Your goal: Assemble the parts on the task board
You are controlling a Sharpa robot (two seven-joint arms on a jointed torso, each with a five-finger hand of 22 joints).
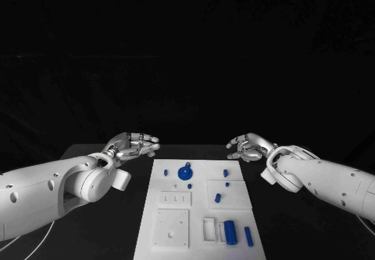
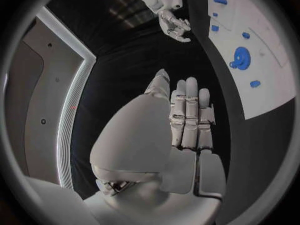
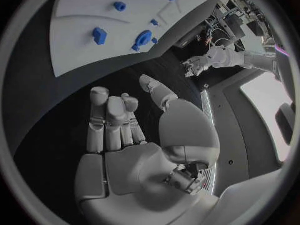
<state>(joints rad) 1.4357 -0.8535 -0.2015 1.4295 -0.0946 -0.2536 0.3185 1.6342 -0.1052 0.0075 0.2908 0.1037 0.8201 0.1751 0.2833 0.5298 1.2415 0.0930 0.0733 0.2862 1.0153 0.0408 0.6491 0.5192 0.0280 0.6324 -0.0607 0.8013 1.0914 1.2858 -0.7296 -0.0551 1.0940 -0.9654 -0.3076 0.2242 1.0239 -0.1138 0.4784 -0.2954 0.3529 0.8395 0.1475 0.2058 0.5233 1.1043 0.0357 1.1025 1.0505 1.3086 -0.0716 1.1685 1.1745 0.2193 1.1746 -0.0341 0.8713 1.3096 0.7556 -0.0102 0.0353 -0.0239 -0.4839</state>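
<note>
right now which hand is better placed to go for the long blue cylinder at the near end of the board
Right, probably. The long blue cylinder lies on the task board's right half, on the right hand's side. The left hand would have to cross the board. Both hands hold nothing.

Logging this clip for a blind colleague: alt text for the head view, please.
A white rectangular task board with small blue parts lies on a black table; the silver left hand and right hand flank its far end, holding nothing.
</note>
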